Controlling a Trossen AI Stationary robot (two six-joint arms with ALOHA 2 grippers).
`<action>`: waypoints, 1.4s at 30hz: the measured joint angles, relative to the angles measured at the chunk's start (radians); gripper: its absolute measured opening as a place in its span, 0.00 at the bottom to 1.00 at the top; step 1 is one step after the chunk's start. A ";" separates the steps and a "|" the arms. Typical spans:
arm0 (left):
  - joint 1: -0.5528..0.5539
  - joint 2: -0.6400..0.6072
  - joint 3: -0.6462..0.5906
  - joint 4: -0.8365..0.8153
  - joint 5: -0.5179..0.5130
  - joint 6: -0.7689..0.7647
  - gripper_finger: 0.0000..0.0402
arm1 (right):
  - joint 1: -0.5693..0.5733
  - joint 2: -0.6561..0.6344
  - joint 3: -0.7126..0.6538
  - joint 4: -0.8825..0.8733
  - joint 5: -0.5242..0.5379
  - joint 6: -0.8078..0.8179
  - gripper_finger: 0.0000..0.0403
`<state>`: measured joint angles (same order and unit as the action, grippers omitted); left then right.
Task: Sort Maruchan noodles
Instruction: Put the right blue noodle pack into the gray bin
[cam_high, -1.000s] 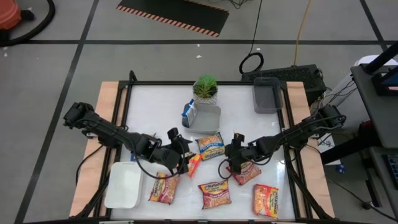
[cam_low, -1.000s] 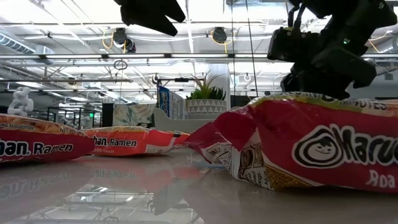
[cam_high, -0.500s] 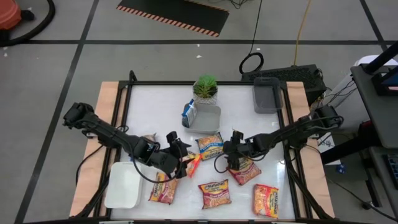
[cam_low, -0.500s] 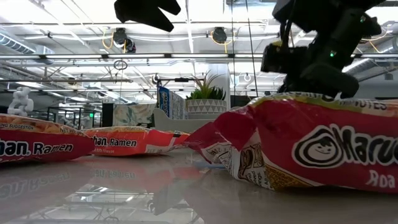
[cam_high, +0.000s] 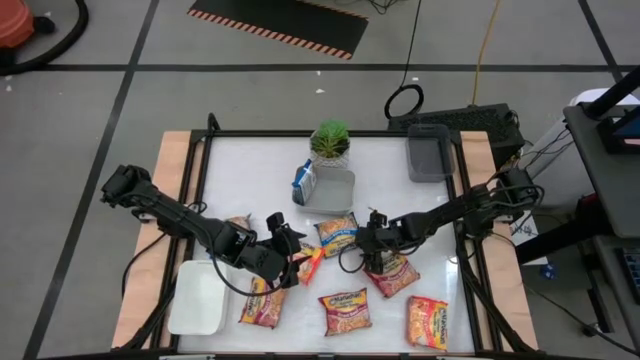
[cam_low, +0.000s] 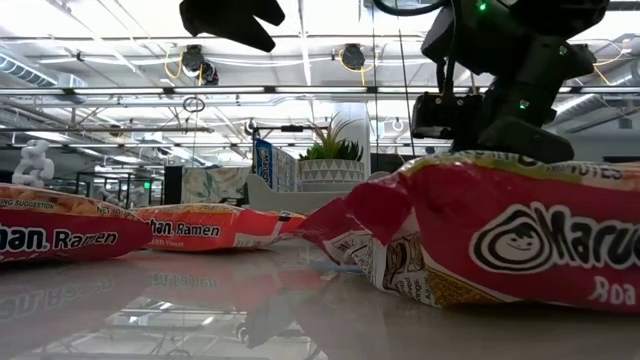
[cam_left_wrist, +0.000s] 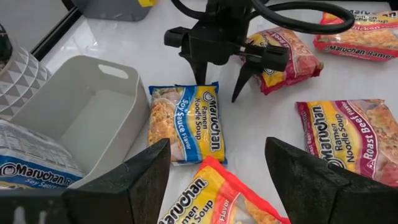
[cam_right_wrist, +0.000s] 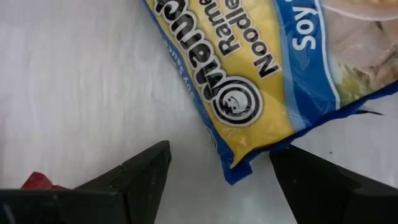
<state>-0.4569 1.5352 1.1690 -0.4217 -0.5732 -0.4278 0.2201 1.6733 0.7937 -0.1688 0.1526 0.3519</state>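
My right gripper (cam_high: 365, 247) is open over the middle of the table. Its fingers stand on either side of the near corner (cam_right_wrist: 235, 169) of a blue-yellow Maruchan packet (cam_high: 338, 233) that lies flat; no touch shows. The left wrist view shows the same gripper (cam_left_wrist: 219, 78) over that packet (cam_left_wrist: 186, 121). My left gripper (cam_left_wrist: 217, 186) is open and held above the table, over an orange-red packet (cam_left_wrist: 208, 199) lying by the blue one. Several pink-red packets (cam_high: 345, 310) lie along the near side. Another blue packet (cam_high: 303, 182) stands in a grey tray (cam_high: 335, 192).
A white tray (cam_high: 197, 297) sits at the near left corner and a second grey tray (cam_high: 428, 152) at the far right. A potted plant (cam_high: 331, 143) stands at the far edge behind the middle tray. One pink-red packet (cam_low: 500, 240) fills the low view's right.
My right gripper has moved down toward the table top, by the blue-yellow packet's near corner, and hardly at all across the table. The packets have stayed where they were.
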 joint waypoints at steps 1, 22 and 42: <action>0.000 0.000 0.000 0.000 0.000 0.000 0.66 | 0.000 0.000 0.000 0.001 0.000 0.001 0.68; 0.000 0.000 0.000 -0.001 -0.002 -0.031 0.66 | -0.043 -0.005 -0.002 0.050 0.001 -0.028 0.13; 0.010 0.039 0.000 0.071 -0.015 -0.004 0.66 | 0.007 -0.370 -0.005 -0.038 -0.024 0.074 0.01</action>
<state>-0.4470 1.5747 1.1690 -0.3508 -0.5879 -0.4314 0.2269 1.3030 0.7887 -0.2064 0.1287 0.4262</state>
